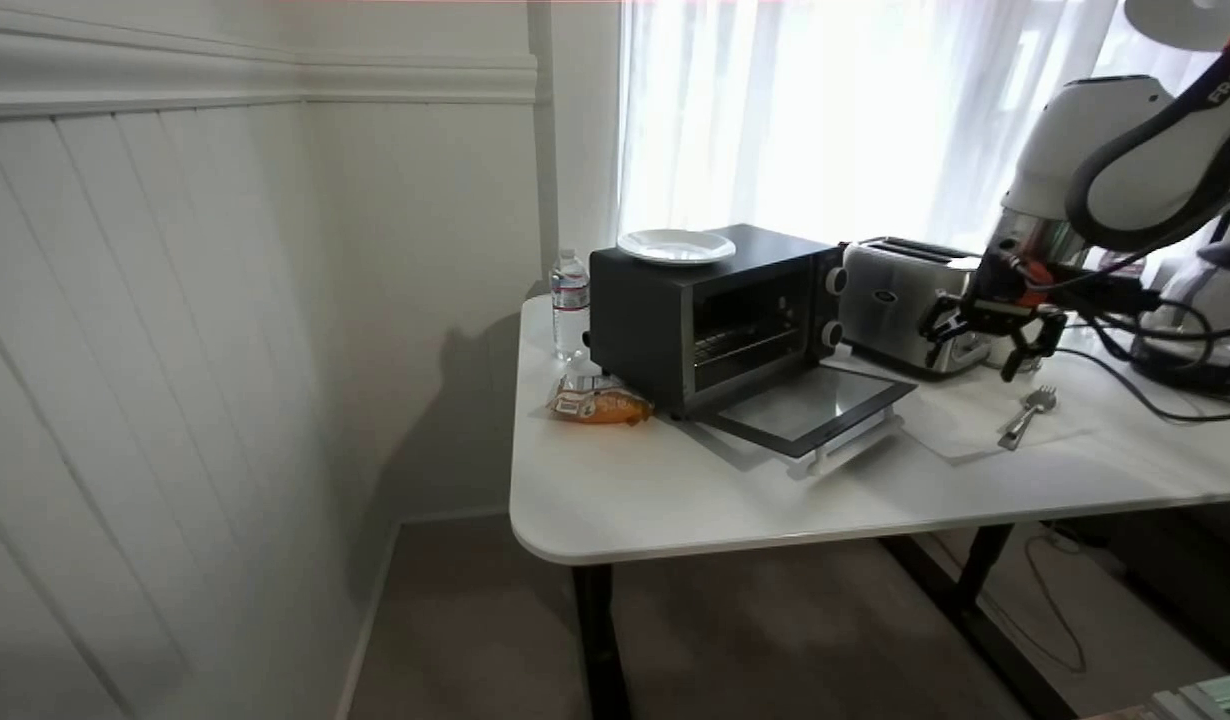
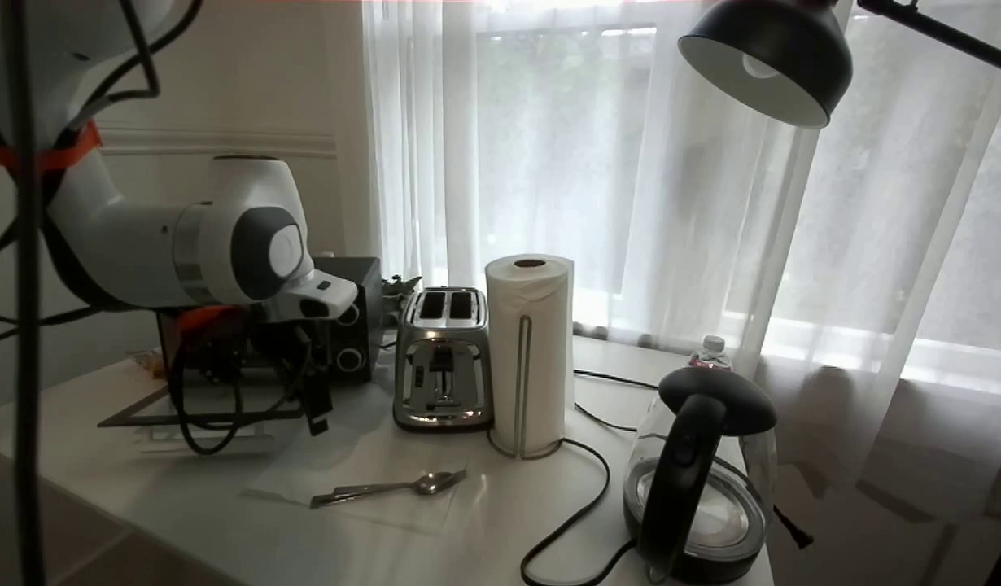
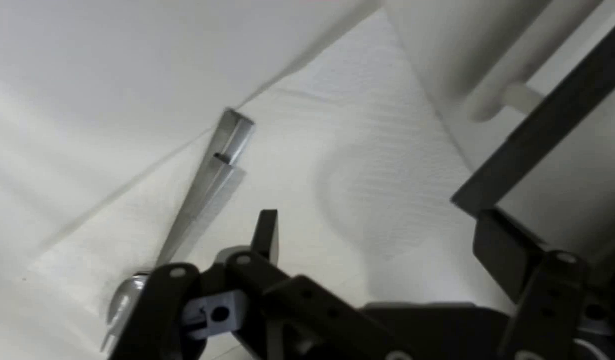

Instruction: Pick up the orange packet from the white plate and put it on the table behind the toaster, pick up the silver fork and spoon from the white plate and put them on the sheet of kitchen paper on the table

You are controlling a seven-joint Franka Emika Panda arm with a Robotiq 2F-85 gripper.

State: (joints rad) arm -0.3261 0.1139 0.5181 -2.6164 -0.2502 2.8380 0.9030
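The orange packet (image 1: 603,404) lies on the white table (image 1: 615,500) beside the black toaster oven (image 1: 640,330); a bit of the packet (image 2: 149,362) shows in an exterior view. The white plate (image 1: 675,246) sits on top of the oven and holds nothing visible. The silver fork and spoon (image 1: 1025,418) lie overlapped on the sheet of kitchen paper (image 1: 935,428). The cutlery (image 2: 386,488) shows in both exterior views. In the wrist view the handles (image 3: 197,200) lie left of my gripper (image 3: 377,232), which is open and empty above the paper.
The oven's glass door (image 1: 815,405) hangs open close to my gripper. A silver toaster (image 2: 443,358), paper towel roll (image 2: 529,358), kettle (image 2: 700,480) and black cables stand along the table. A water bottle (image 1: 570,305) stands behind the oven. A lamp (image 2: 769,57) hangs above.
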